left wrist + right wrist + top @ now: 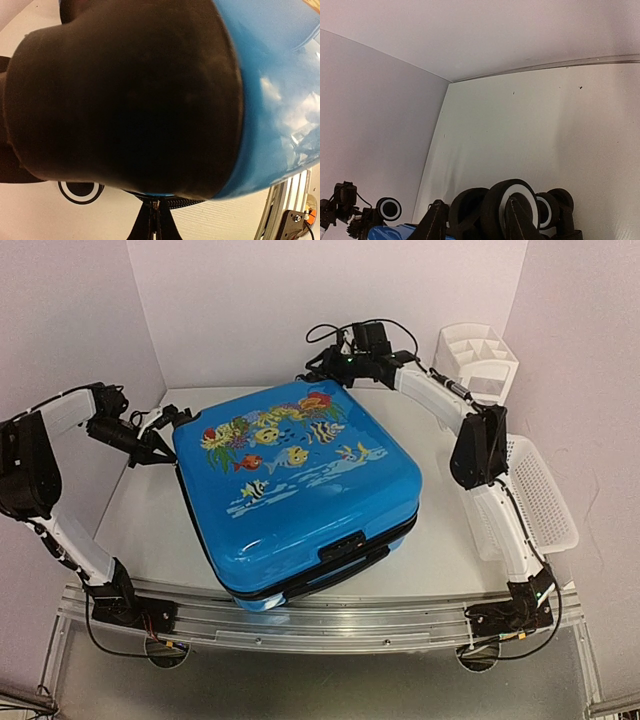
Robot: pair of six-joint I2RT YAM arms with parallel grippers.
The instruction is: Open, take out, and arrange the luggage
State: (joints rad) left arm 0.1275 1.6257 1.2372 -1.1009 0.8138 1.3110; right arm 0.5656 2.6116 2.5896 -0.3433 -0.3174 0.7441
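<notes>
**A:** Where does the luggage (pixel 295 490) lie?

**B:** Flat in the middle of the table (pixel 140 520), fish-print lid up. The handle side faces the arm bases and the wheels (pixel 516 199) are at the far edge. The shell halves meet along the black zipper band, so it looks closed, and opening seems not yet done.

**A:** Why are both arms at its back?

**B:** Probably to work the far corners, where the band runs near the wheels. The left gripper (pixel 158 445) sits against the far-left corner, jaws closed with nothing seen between them. Its wrist view is filled by a black corner piece and glossy blue shell. The right gripper (pixel 322 364) reaches to the far-right corner.

**A:** Does that one hold anything?

**B:** One cannot tell. Its fingers show only as dark shapes among the wheels.

**A:** And the case itself?

**B:** Bright blue, hard and glossy, with rounded corners and black-and-white wheels. The white basket (pixel 545 490) and organizer (pixel 478 358) stand off to the right, apart from it.
</notes>
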